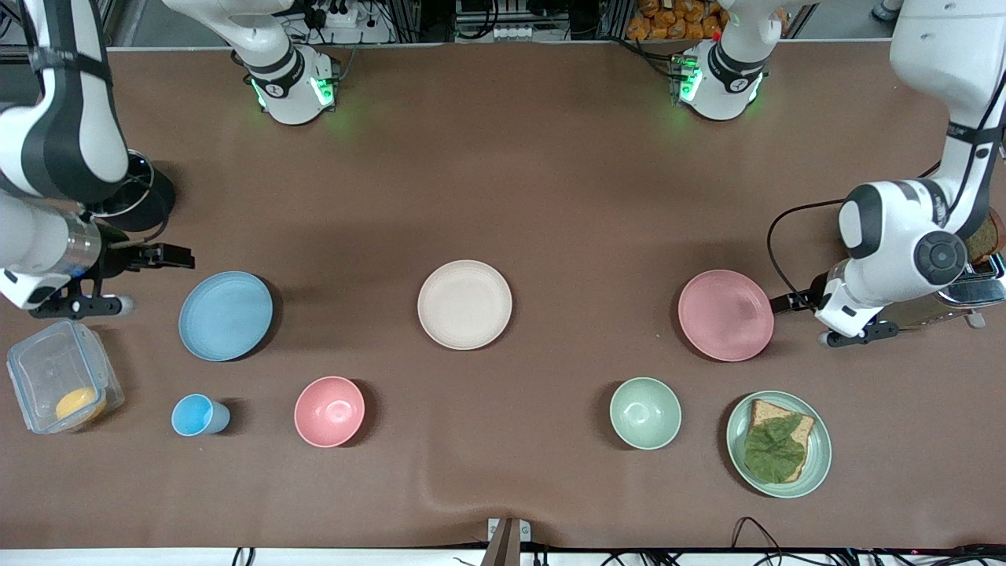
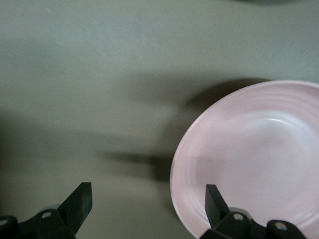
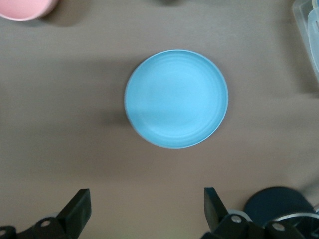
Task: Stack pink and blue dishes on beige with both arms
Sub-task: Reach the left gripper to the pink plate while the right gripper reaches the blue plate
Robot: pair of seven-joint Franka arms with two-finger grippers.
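Observation:
The beige plate point(image 1: 464, 304) lies flat mid-table. The blue plate point(image 1: 225, 315) point(image 3: 176, 98) rests toward the right arm's end, and the pink plate point(image 1: 725, 314) point(image 2: 249, 159) toward the left arm's end. My right gripper point(image 1: 169, 257) point(image 3: 147, 204) hangs open above bare table beside the blue plate, holding nothing. My left gripper point(image 1: 788, 302) point(image 2: 148, 201) is open and low at the pink plate's rim. One of its fingers point(image 2: 215, 199) is over the rim and the other is over the table.
Nearer the front camera stand a blue cup point(image 1: 196, 415), a pink bowl point(image 1: 329, 411), a green bowl point(image 1: 645, 413) and a green plate with toast point(image 1: 817, 464). A clear plastic box point(image 1: 63, 385) and a black round object point(image 1: 137, 200) sit at the right arm's end.

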